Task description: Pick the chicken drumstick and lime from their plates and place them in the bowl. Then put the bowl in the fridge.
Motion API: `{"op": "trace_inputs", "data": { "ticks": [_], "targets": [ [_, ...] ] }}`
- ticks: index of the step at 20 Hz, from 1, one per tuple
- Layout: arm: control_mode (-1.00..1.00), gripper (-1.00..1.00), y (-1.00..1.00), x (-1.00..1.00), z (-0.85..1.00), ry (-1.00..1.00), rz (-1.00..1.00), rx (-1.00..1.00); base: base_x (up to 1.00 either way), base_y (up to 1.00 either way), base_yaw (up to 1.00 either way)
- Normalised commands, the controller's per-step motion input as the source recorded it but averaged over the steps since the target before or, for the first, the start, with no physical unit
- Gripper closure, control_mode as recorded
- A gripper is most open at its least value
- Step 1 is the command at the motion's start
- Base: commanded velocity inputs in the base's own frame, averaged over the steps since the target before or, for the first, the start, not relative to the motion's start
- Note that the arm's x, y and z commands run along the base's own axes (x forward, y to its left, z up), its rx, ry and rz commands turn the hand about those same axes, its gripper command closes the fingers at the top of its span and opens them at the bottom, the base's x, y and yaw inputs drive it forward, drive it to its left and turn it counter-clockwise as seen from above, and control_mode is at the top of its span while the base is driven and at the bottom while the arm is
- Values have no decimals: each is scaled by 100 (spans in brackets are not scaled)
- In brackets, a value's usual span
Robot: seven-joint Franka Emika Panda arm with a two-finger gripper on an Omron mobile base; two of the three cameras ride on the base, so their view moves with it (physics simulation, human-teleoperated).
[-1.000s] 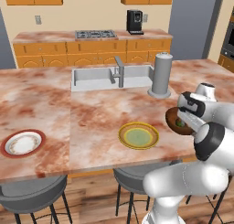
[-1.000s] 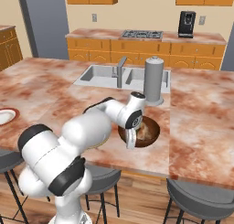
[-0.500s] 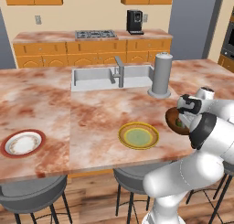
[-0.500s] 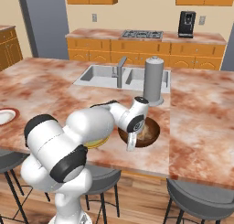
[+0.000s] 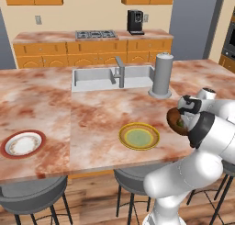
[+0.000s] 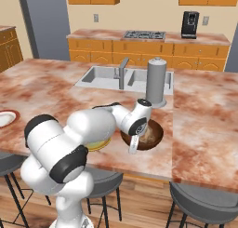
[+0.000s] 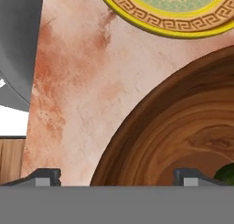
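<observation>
The dark brown bowl (image 6: 155, 137) stands on the counter near its front edge, right of the yellow-rimmed plate (image 5: 139, 136). Inside the bowl lies the dark-green lime (image 5: 180, 124), which also peeks in at the hand view's lower right as the lime (image 7: 226, 173). A tan lump beside it looks like the chicken drumstick (image 6: 149, 134). My gripper (image 7: 116, 176) is open and points down at the bowl's near rim (image 7: 151, 127). One fingertip (image 7: 45, 175) is over the counter outside the bowl and the other is over its inside. The white red-rimmed plate (image 5: 23, 143) lies bare at the far left.
A tall grey cylinder (image 5: 162, 75) stands just behind the bowl, next to the sink (image 5: 92, 78) and its faucet (image 5: 120, 71). Stools (image 6: 202, 199) sit below the counter's front edge. A tall grey unit (image 5: 195, 24) rises at the back right beside the wall oven (image 5: 228, 40).
The hand has sunk from above the bowl to its near rim, and the arm's elbow has swung round. The jaws stay wide.
</observation>
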Motion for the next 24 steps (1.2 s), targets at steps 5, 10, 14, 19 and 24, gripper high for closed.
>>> {"op": "trace_inputs", "data": {
  "ticks": [5,10,14,19,24],
  "targets": [
    [-100,100,0,2,-13,0,-1,0,0,0,0],
    [-100,100,2,0,-4,-3,0,0,0,0,0],
    [-100,100,10,-26,22,-13,0,0,0,0,0],
    [-100,100,16,-36,51,-15,8,-1,0,0,0],
    [-100,100,25,-38,40,-13,13,-14,0,0,0]
  ]
}}
